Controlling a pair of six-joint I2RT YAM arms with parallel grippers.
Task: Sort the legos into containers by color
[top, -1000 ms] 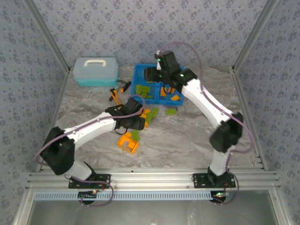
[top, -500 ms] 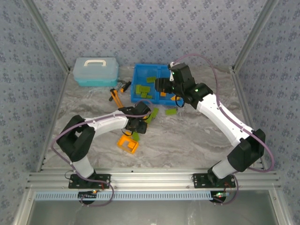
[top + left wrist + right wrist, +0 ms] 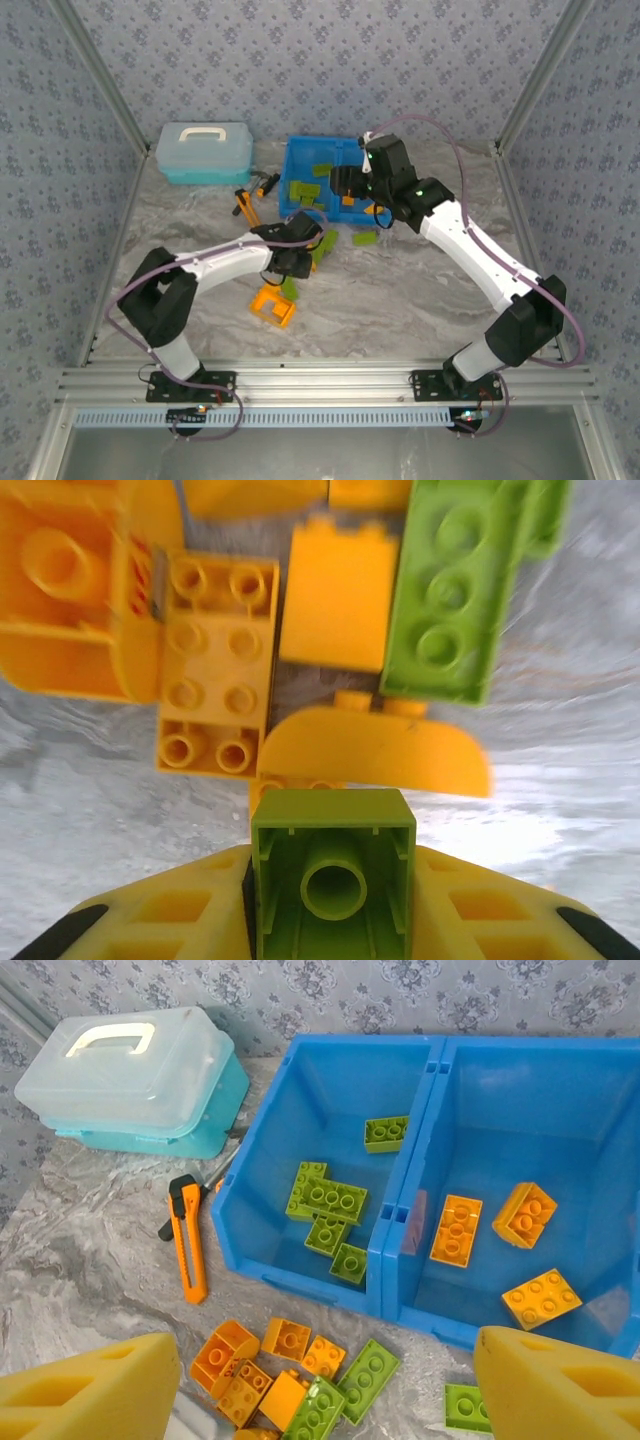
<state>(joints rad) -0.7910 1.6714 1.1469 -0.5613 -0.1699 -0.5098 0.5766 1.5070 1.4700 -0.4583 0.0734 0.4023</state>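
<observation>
Your left gripper (image 3: 333, 920) is pinching a green lego (image 3: 333, 865) between its pads, hollow underside facing the wrist camera, low over the loose legos (image 3: 290, 1360) lying on the surface (image 3: 400, 300) just near of the bin (image 3: 398, 1222). Your right gripper (image 3: 325, 1390) is hanging spread wide above that bin, whose left compartment (image 3: 270, 1160) is holding green and right compartment (image 3: 520, 1120) orange. Risks: the two arms are converging on one bin and may collide. A shallow pinch may let the lego slip. A release past the centre wall would mis-sort it.
</observation>
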